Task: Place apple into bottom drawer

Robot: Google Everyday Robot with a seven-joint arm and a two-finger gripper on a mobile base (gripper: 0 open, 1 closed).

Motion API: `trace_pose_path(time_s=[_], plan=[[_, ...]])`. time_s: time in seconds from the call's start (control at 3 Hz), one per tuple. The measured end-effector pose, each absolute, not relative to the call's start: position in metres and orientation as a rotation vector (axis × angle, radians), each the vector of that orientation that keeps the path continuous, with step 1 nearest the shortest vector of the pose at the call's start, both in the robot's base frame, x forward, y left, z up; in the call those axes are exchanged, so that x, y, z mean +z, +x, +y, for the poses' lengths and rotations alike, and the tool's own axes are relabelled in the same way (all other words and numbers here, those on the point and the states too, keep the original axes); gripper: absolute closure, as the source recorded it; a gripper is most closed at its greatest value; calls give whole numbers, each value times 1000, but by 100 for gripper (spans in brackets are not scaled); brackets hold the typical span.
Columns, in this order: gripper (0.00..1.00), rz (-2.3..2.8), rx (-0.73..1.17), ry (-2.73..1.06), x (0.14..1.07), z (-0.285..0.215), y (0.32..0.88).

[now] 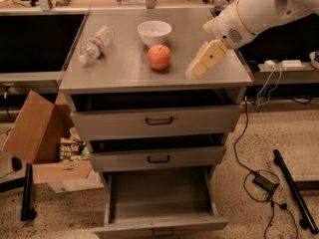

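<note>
Grey steel cabinet top fills the upper middle of the frame, lit warm, with speckled floor below it. On it sits the apple, just in front of the white bowl and close to it; I cannot tell if they touch. A clear plastic bottle lies on its side toward the upper left. The gripper hangs at the upper right, over the right part of the top, to the right of the apple and apart from it. It carries nothing, and it is fully open. The bottom drawer stands pulled out at the lower centre, its tray bare.

Risks, as I judge them:

- The apple is round and sits on smooth metal. A sideways nudge from the right could roll it left toward the bottle or off the front edge.
- The bowl stands right behind it, so a deep reach could knock or drag the bowl.
- The top drawer and middle drawer look slightly ajar and jut over the back of the open tray. An apple released too far back could strike them, so the drop wants to be near the front.
- Let go from too high, it may bounce out onto the floor, near the cardboard box at the left or the cables at the right.
</note>
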State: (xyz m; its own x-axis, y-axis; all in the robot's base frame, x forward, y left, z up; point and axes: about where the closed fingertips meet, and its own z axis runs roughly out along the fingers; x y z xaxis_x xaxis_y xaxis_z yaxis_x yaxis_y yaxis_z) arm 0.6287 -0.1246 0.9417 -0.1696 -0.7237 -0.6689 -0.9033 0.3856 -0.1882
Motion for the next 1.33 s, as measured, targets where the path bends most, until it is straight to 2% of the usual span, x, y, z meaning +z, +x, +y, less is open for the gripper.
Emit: trace_pose_path(time_s=[0.67,1.33], plan=[[0,1881,515,-1369,918,-84,689],[0,1849,602,-1335,909,-57,717]])
